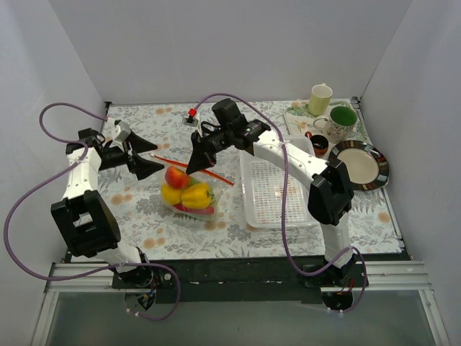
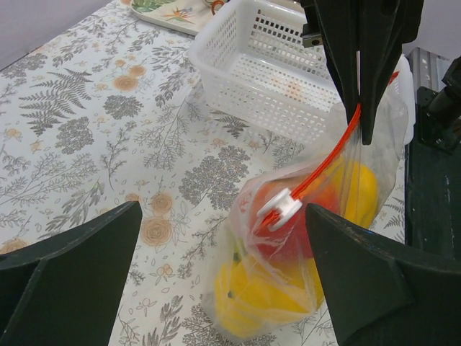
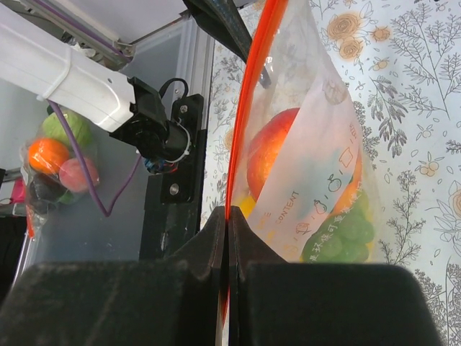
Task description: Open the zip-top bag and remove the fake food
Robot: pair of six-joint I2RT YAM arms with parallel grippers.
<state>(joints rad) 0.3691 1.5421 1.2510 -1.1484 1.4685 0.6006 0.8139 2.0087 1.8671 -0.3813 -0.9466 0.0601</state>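
**Right gripper (image 1: 194, 164) clamped on the zip strip (image 1: 209, 173); left gripper (image 1: 153, 157) spread wide, nothing held.**

The zip-top bag (image 1: 191, 194) is located near the table (image 1: 137, 194) centre in the top view, with the fake food (image 1: 189, 194) enclosed and resting at its bottom. The strip is pinched flat between the fully closed fingers of the right gripper at the bag's 12 o'clock edge, and the mouth is drawn up taut. In the left wrist view, the white slider (image 2: 279, 207) is seen at the near end of the strip. The left gripper is positioned at the bag's 10 o'clock, clear of the plastic. The white basket (image 1: 281, 223) is found just beside the bag at 3 o'clock; contact cannot be told. Bare tablecloth is available at 7 to 9 o'clock and at 12 o'clock.
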